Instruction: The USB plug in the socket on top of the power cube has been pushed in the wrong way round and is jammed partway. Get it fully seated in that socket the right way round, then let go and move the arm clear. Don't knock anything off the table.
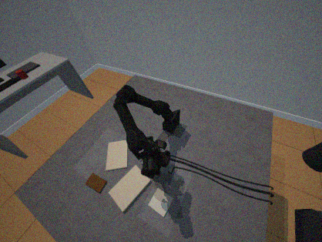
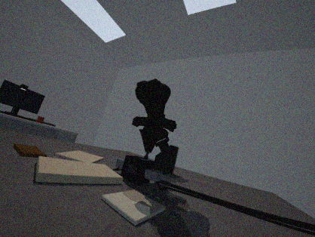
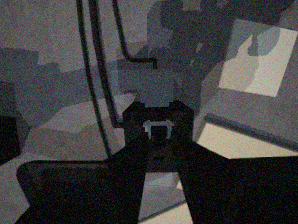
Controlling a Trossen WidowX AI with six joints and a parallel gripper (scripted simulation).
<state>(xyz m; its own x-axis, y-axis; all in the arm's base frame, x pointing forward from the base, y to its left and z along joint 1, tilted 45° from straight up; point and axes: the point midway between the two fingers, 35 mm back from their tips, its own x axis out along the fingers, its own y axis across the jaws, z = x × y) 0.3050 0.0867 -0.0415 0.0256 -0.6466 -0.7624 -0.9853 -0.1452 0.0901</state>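
The black power cube (image 2: 133,170) (image 3: 131,117) stands below my gripper (image 2: 151,155) (image 3: 159,136); in the top view the arm covers it. In the wrist view a pale bracket-shaped rim (image 3: 148,128) surrounds a dark square on the cube's top, just ahead of the fingertips. The image is too dark to tell the USB plug from the socket, or how deep or which way round the plug sits. My gripper is open a little, with a narrow gap between its fingers and nothing seen gripped. The fingertips are at the cube's top; whether they touch anything cannot be told.
Black cables (image 1: 223,179) (image 2: 226,202) (image 3: 100,82) run beside the cube. A thick cream block (image 1: 129,189) (image 2: 75,171), a small pale slab (image 1: 155,204) (image 2: 126,207) (image 3: 235,75), another pale slab (image 1: 116,155) and a brown block (image 1: 96,183) (image 2: 29,150) lie around it.
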